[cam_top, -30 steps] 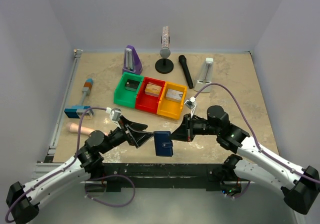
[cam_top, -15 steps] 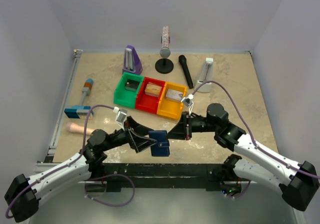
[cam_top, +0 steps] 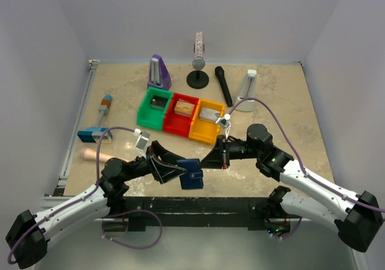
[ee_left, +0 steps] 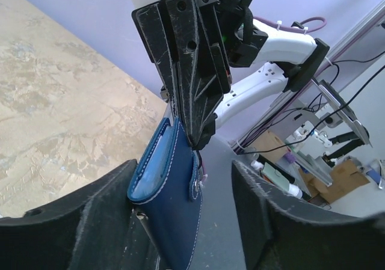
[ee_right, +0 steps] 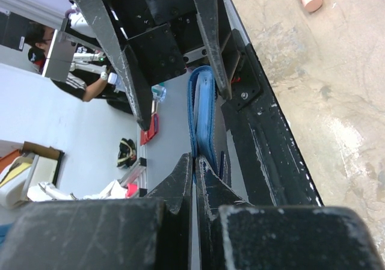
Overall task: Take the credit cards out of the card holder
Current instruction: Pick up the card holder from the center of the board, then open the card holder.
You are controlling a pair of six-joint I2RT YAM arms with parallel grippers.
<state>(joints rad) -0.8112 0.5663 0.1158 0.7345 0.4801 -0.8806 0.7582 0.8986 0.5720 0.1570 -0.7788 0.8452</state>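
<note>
The right gripper (ee_left: 195, 139) comes in from the side with its black fingers (ee_left: 180, 59) clenched together, tips pinching the upper edge of the card holder (ee_left: 171, 213). In the right wrist view the same tips meet with no gap, and the blue edge of the wallet runs up just past them.

The left gripper (ee_left: 183, 177) has its padded fingers (ee_left: 102, 204) spread to either side of the card holder. One pad lies against the wallet's face. The other stands apart from it, so this gripper is released and grips nothing.

The card holder hangs upright, its two leaves close together, with white stitching along the edge and its small snap tab (ee_left: 194, 189) on the side. From above it sits between the two arms at the near edge of the table (cam_top: 283, 101), just behind the black base rail.

Farther back stand a green bin (cam_top: 154, 109), a red bin (cam_top: 182, 112) and a yellow bin (cam_top: 206, 122) in a row, each holding a small block. Behind them are a purple metronome (cam_top: 159, 73), a black microphone (cam_top: 224, 85) and a white metronome (cam_top: 248, 85).
</note>
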